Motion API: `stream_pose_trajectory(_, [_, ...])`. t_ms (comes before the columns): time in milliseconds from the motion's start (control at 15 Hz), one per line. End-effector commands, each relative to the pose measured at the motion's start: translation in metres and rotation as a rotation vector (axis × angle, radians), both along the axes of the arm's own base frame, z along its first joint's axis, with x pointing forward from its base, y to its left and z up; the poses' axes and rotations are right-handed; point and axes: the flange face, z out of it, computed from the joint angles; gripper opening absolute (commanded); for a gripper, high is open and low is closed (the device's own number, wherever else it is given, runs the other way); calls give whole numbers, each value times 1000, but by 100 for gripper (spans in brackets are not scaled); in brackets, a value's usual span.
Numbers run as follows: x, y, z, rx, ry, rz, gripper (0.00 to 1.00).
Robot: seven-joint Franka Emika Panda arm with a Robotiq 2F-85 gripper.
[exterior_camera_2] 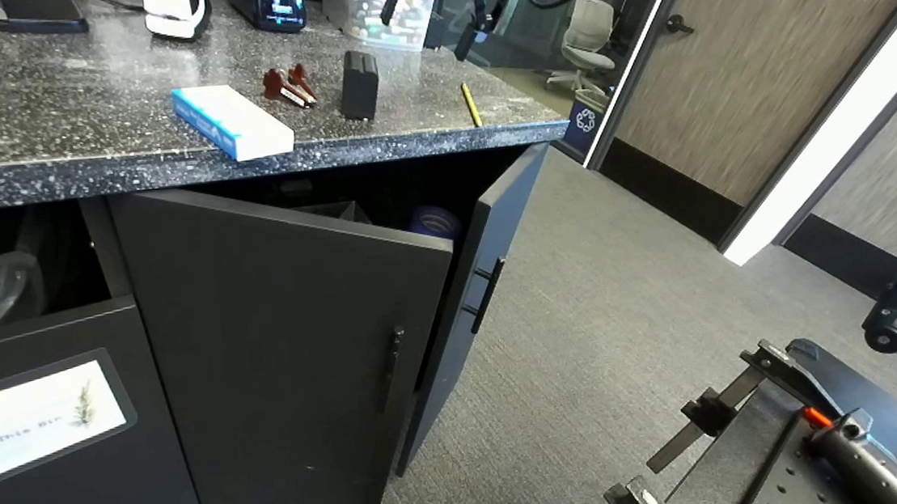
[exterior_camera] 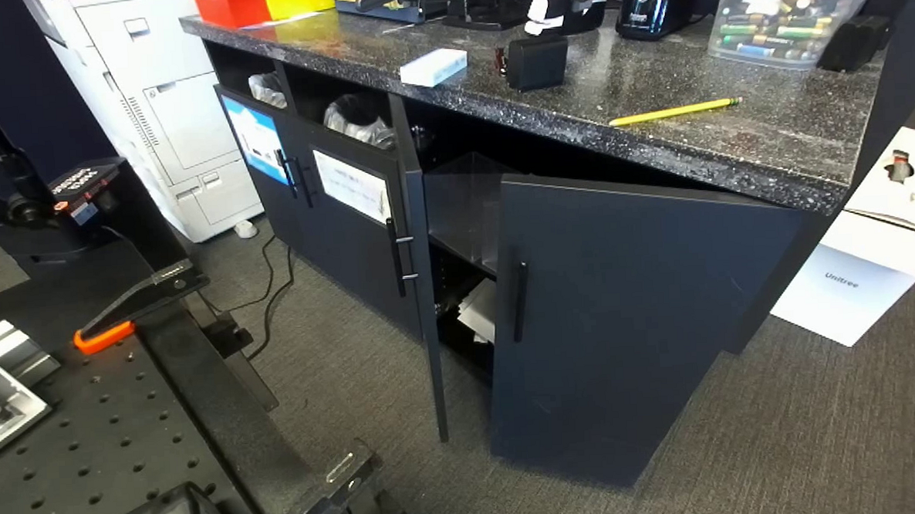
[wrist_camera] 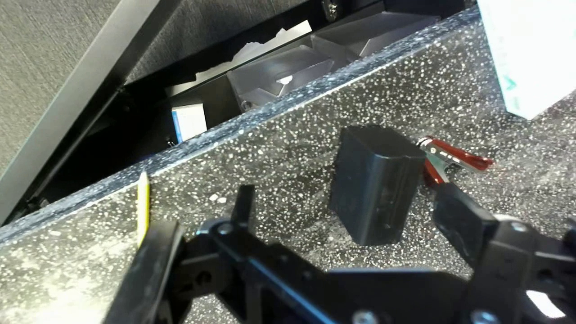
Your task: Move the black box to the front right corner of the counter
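Note:
The black box (exterior_camera: pixel 538 63) stands upright on the speckled dark counter (exterior_camera: pixel 650 75), a little back from its long edge. It also shows in an exterior view (exterior_camera_2: pixel 359 85) and in the wrist view (wrist_camera: pixel 378 184). My gripper (exterior_camera_2: pixel 429 30) hangs over the counter, behind and to the right of the box in that exterior view. In the wrist view the gripper (wrist_camera: pixel 315 216) is open with nothing between its fingers. The box shows beyond the jaws, nearer the right finger, and does not appear touched. A dark shape beside the clear bin in an exterior view cannot be clearly told.
A red staple remover (wrist_camera: pixel 454 155) lies close beside the box. A small white-and-blue carton (exterior_camera_2: pixel 232 121) lies at the counter's edge. A yellow pencil (exterior_camera: pixel 675 112) lies near the counter's end. A clear bin of batteries (exterior_camera: pixel 771 19) stands behind. Cabinet doors (exterior_camera: pixel 622 319) hang open below.

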Motion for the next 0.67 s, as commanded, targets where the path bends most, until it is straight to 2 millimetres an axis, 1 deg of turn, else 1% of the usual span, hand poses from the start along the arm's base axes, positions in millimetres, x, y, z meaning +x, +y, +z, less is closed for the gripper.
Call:
stream_pose_trajectory(0, [28,23,-10,-19,33,-19,100])
stream_pose_trajectory(133, [35,33,-20,-31,52,-19,100])
stream_pose_trajectory(400, [45,53,-32,-60,63,-10,100])
stream_pose_trajectory(600, [50,60,-41,-93,58,-3,100])
